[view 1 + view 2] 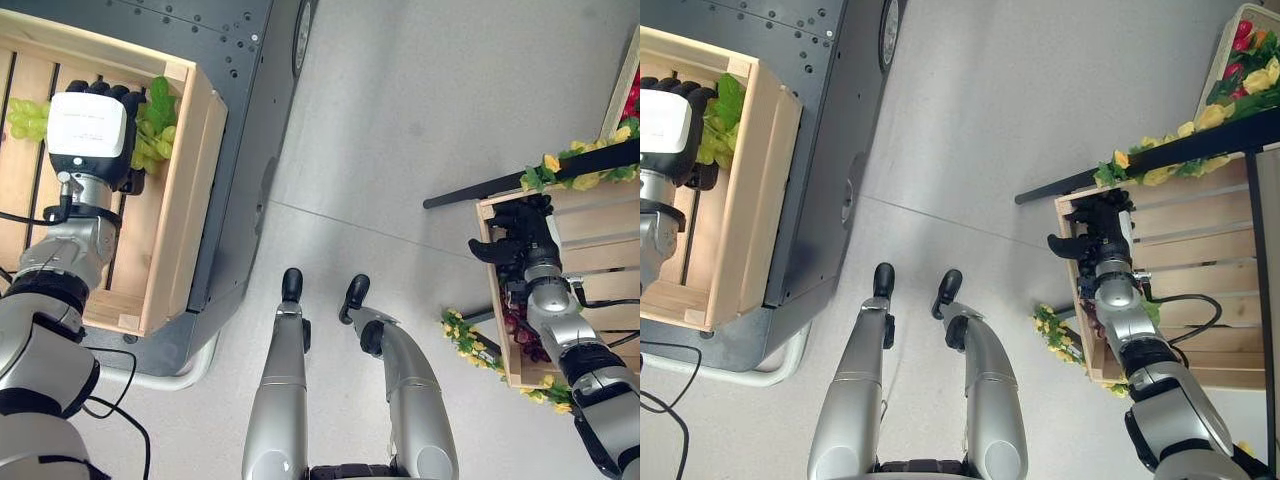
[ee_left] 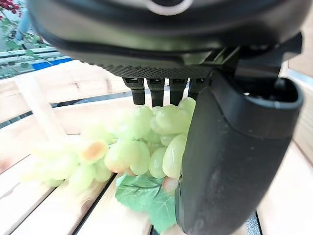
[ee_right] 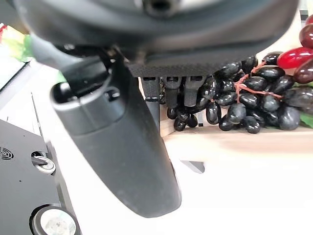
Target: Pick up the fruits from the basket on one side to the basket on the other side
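Green grapes (image 2: 142, 147) lie in the left wooden crate (image 1: 190, 190), half hidden under the left hand (image 1: 95, 125), fingers still open over them. Right hand (image 3: 117, 161) hangs relaxed over black grapes (image 3: 249, 105) at the right crate's (image 1: 1200, 250) edge.

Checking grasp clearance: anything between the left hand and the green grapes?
Nothing visible. The left hand is already at the green grapes in the wooden crate, thumb and fingers on either side of the bunch.
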Controlling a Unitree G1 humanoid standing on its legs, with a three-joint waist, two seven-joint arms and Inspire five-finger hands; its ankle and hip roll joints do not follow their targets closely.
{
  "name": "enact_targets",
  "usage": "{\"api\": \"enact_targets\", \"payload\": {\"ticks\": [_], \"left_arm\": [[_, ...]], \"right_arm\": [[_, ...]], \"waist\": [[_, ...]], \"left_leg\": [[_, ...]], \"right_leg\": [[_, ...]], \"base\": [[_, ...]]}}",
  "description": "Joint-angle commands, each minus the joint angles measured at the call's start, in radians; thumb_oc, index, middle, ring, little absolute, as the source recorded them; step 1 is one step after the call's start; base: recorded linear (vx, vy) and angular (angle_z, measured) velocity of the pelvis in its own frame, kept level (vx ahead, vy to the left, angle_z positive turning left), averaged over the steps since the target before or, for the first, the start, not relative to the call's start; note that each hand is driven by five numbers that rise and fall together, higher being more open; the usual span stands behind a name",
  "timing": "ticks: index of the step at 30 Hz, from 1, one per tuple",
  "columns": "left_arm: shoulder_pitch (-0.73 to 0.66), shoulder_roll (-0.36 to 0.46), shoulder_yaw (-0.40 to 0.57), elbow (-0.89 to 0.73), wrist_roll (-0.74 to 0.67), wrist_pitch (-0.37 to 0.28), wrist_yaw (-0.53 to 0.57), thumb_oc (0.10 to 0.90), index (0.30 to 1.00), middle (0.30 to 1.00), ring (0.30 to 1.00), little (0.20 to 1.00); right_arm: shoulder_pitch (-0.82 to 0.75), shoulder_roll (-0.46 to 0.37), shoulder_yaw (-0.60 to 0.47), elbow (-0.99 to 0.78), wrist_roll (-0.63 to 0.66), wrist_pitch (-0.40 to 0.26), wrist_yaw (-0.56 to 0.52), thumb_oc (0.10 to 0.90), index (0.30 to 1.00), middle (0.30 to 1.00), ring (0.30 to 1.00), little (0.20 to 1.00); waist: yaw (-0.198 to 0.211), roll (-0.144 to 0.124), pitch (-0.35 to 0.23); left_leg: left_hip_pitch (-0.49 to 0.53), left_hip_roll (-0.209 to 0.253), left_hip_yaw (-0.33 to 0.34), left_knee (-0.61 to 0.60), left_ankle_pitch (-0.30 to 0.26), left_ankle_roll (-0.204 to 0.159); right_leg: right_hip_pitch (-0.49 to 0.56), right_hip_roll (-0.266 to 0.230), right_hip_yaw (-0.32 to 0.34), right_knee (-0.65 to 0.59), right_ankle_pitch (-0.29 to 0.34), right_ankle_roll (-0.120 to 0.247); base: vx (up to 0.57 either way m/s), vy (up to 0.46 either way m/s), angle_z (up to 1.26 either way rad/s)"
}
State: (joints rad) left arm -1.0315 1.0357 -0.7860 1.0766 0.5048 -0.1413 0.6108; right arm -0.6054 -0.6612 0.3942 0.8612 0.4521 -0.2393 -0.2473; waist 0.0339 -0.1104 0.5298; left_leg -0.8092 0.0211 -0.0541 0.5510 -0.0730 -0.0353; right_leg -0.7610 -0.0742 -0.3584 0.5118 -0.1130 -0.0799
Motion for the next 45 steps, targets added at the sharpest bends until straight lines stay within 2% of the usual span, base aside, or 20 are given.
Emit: {"api": "enact_targets", "payload": {"ticks": [1, 4, 5, 9, 10, 11, 12, 19, 20, 21, 26, 30, 31, 34, 36, 39, 41, 42, 43, 45], "left_arm": [[-0.045, 0.041, -0.002, -0.032, -0.009, 0.041, -0.081, 0.8, 0.9, 0.9, 0.9, 0.9], [-0.021, 0.029, -0.009, -0.001, -0.034, 0.127, -0.144, 0.8, 0.9, 0.9, 0.9, 0.9], [-0.03, 0.028, -0.004, 0.014, -0.044, 0.15, -0.143, 0.8, 0.9, 0.9, 0.9, 0.9], [-0.021, 0.015, 0.005, 0.053, -0.071, 0.189, -0.187, 0.8, 0.9, 0.9, 0.9, 0.9], [-0.02, 0.013, 0.011, 0.058, -0.081, 0.178, -0.201, 0.66, 0.691, 0.691, 0.691, 0.691], [-0.033, 0.015, 0.015, 0.058, -0.082, 0.175, -0.204, 0.59, 0.585, 0.585, 0.585, 0.585], [-0.021, 0.008, 0.015, 0.058, -0.083, 0.161, -0.206, 0.4, 0.3, 0.3, 0.3, 0.3], [-0.018, 0.007, 0.023, 0.028, -0.093, 0.085, -0.234, 0.4, 0.3, 0.3, 0.3, 0.3], [-0.026, 0.012, 0.03, 0.02, -0.092, 0.078, -0.229, 0.4, 0.3, 0.3, 0.3, 0.3], [-0.012, 0.009, 0.029, 0.019, -0.092, 0.077, -0.228, 0.4, 0.3, 0.3, 0.3, 0.3], [-0.006, 0.021, 0.055, -0.007, -0.106, 0.023, -0.172, 0.4, 0.3, 0.3, 0.3, 0.3], [0.028, 0.025, 0.088, -0.036, -0.148, -0.006, -0.147, 0.4, 0.3, 0.3, 0.3, 0.3], [0.031, 0.03, 0.109, -0.044, -0.178, -0.014, -0.134, 0.4, 0.3, 0.3, 0.3, 0.3], [0.09, 0.026, 0.18, -0.048, -0.237, -0.039, -0.101, 0.4, 0.3, 0.3, 0.3, 0.3], [0.136, 0.024, 0.271, -0.058, -0.313, -0.074, -0.054, 0.4, 0.3, 0.3, 0.3, 0.3], [0.192, 0.018, 0.357, -0.068, -0.387, -0.102, -0.047, 0.4, 0.3, 0.3, 0.3, 0.3], [0.282, -0.006, 0.473, -0.095, -0.482, -0.142, -0.048, 0.4, 0.3, 0.3, 0.3, 0.3], [0.284, -0.006, 0.474, -0.096, -0.482, -0.142, -0.048, 0.4, 0.3, 0.3, 0.3, 0.3], [0.349, -0.027, 0.558, -0.125, -0.552, -0.163, -0.049, 0.4, 0.3, 0.3, 0.3, 0.3], [0.387, -0.038, 0.603, -0.138, -0.609, -0.181, -0.054, 0.4, 0.3, 0.3, 0.3, 0.3]], "right_arm": [[-0.088, 0.103, 0.151, -0.039, -0.01, -0.031, 0.186, 0.8, 0.9, 0.9, 0.9, 0.9], [-0.084, 0.106, 0.156, -0.038, -0.009, -0.026, 0.184, 0.8, 0.9, 0.9, 0.9, 0.9], [-0.104, 0.103, 0.155, -0.036, -0.007, -0.024, 0.184, 0.8, 0.9, 0.9, 0.9, 0.9], [-0.088, 0.108, 0.164, -0.031, 0.001, -0.031, 0.185, 0.8, 0.9, 0.9, 0.9, 0.9], [-0.086, 0.107, 0.163, -0.03, 0.009, -0.031, 0.186, 0.8, 0.9, 0.9, 0.9, 0.9], [-0.1, 0.104, 0.157, -0.029, 0.012, -0.031, 0.187, 0.8, 0.9, 0.9, 0.9, 0.9], [-0.087, 0.107, 0.16, -0.025, 0.021, -0.032, 0.189, 0.8, 0.9, 0.9, 0.9, 0.9], [-0.083, 0.106, 0.142, -0.029, 0.022, -0.038, 0.194, 0.8, 0.9, 0.9, 0.9, 0.9], [-0.095, 0.102, 0.134, -0.032, 0.02, -0.037, 0.194, 0.8, 0.9, 0.9, 0.9, 0.9], [-0.081, 0.105, 0.138, -0.033, 0.02, -0.037, 0.194, 0.8, 0.9, 0.9, 0.9, 0.9], [-0.082, 0.102, 0.123, -0.033, 0.034, -0.033, 0.197, 0.8, 0.9, 0.9, 0.9, 0.9], [-0.062, 0.111, 0.116, -0.04, 0.034, -0.031, 0.196, 0.8, 0.9, 0.9, 0.9, 0.9], [-0.069, 0.113, 0.109, -0.045, 0.031, -0.029, 0.195, 0.8, 0.9, 0.9, 0.9, 0.9], [-0.043, 0.128, 0.104, -0.056, 0.025, -0.025, 0.192, 0.8, 0.9, 0.9, 0.9, 0.9], [-0.027, 0.136, 0.091, -0.082, 0.017, -0.021, 0.183, 0.8, 0.9, 0.9, 0.9, 0.9], [-0.001, 0.144, 0.083, -0.11, 0.01, -0.012, 0.178, 0.8, 0.9, 0.9, 0.9, 0.9], [0.043, 0.155, 0.066, -0.153, -0.001, -0.002, 0.172, 0.8, 0.9, 0.9, 0.9, 0.9], [0.043, 0.155, 0.067, -0.153, -0.001, -0.002, 0.172, 0.8, 0.9, 0.9, 0.9, 0.9], [0.075, 0.163, 0.049, -0.182, -0.009, 0.008, 0.171, 0.8, 0.9, 0.9, 0.9, 0.9], [0.093, 0.166, 0.042, -0.192, -0.012, 0.01, 0.175, 0.8, 0.9, 0.9, 0.9, 0.9]], "waist": [[0.059, 0.031, -0.01], [0.059, 0.031, -0.01], [0.055, 0.03, -0.01], [0.054, 0.021, -0.01], [0.054, 0.02, -0.01], [0.051, 0.02, -0.01], [0.055, 0.018, -0.01], [0.058, 0.025, -0.01], [0.055, 0.028, -0.01], [0.058, 0.027, -0.01], [0.061, 0.037, -0.01], [0.073, 0.045, -0.01], [0.072, 0.048, -0.01], [0.082, 0.05, -0.01], [0.084, 0.052, -0.01], [0.086, 0.051, -0.01], [0.092, 0.049, -0.01], [0.092, 0.05, -0.01], [0.097, 0.05, -0.01], [0.098, 0.052, -0.01]], "left_leg": [[0.052, -0.058, 0.093, -0.085, 0.003, 0.087], [0.079, -0.06, 0.09, -0.083, -0.015, 0.08], [0.051, -0.059, 0.091, -0.086, 0.008, 0.084], [0.085, -0.057, 0.09, -0.091, -0.012, 0.078], [0.086, -0.057, 0.089, -0.092, -0.012, 0.077], [0.058, -0.056, 0.091, -0.093, 0.009, 0.082], [0.088, -0.058, 0.087, -0.094, -0.011, 0.078], [0.1, -0.063, 0.086, -0.099, -0.014, 0.079], [0.074, -0.062, 0.088, -0.099, 0.005, 0.084], [0.102, -0.063, 0.085, -0.098, -0.015, 0.08], [0.104, -0.067, 0.09, -0.112, 0.006, 0.084], [0.161, -0.074, 0.086, -0.122, -0.015, 0.081], [0.148, -0.075, 0.088, -0.125, 0.002, 0.086], [0.214, -0.077, 0.086, -0.13, -0.024, 0.082], [0.233, -0.078, 0.085, -0.138, -0.009, 0.088], [0.28, -0.083, 0.08, -0.151, -0.013, 0.087], [0.348, -0.091, 0.073, -0.173, -0.017, 0.087], [0.349, -0.091, 0.073, -0.173, -0.016, 0.087], [0.408, -0.095, 0.066, -0.198, -0.017, 0.086], [0.446, -0.099, 0.062, -0.216, -0.015, 0.085]], "right_leg": [[0.067, 0.012, 0.045, 0.007, -0.007, 0.036], [0.09, 0.015, 0.057, 0.008, -0.02, 0.048], [0.066, 0.014, 0.046, 0.002, -0.005, 0.036], [0.096, 0.017, 0.057, -0.001, -0.02, 0.047], [0.097, 0.017, 0.056, -0.001, -0.02, 0.048], [0.073, 0.015, 0.045, -0.004, -0.006, 0.037], [0.099, 0.018, 0.055, -0.002, -0.021, 0.048], [0.11, 0.017, 0.055, -0.005, -0.023, 0.047], [0.086, 0.014, 0.045, -0.007, -0.009, 0.037], [0.111, 0.015, 0.056, -0.003, -0.024, 0.048], [0.114, 0.011, 0.047, -0.019, -0.008, 0.039], [0.162, 0.01, 0.057, -0.022, -0.025, 0.051], [0.152, 0.007, 0.048, -0.029, -0.011, 0.041], [0.213, 0.007, 0.061, -0.033, -0.032, 0.052], [0.232, 0.002, 0.056, -0.044, -0.022, 0.042], [0.277, 0.002, 0.066, -0.06, -0.024, 0.044], [0.345, 0.001, 0.075, -0.092, -0.024, 0.048], [0.346, 0.001, 0.075, -0.093, -0.024, 0.048], [0.402, -0.001, 0.081, -0.119, -0.024, 0.051], [0.44, 0.0, 0.086, -0.141, -0.022, 0.054]], "base": [[0.0, 0.0, 0.0], [0.01, 0.002, 0.0], [0.04, 0.009, -0.01], [0.01, -0.012, -0.07], [-0.05, -0.022, -0.04], [0.0, -0.03, -0.04], [0.0, 0.0, 0.0], [0.0, -0.005, 0.0], [0.0, 0.0, 0.0], [0.0, 0.0, 0.0], [-0.02, -0.007, 0.01], [0.01, -0.015, 0.02], [0.04, -0.025, 0.0], [0.02, -0.008, 0.0], [-0.05, -0.02, 0.01], [0.0, -0.02, 0.01], [0.02, -0.041, -0.06], [0.04, -0.035, -0.07], [0.04, -0.03, -0.03], [0.05, -0.021, 0.01]]}}
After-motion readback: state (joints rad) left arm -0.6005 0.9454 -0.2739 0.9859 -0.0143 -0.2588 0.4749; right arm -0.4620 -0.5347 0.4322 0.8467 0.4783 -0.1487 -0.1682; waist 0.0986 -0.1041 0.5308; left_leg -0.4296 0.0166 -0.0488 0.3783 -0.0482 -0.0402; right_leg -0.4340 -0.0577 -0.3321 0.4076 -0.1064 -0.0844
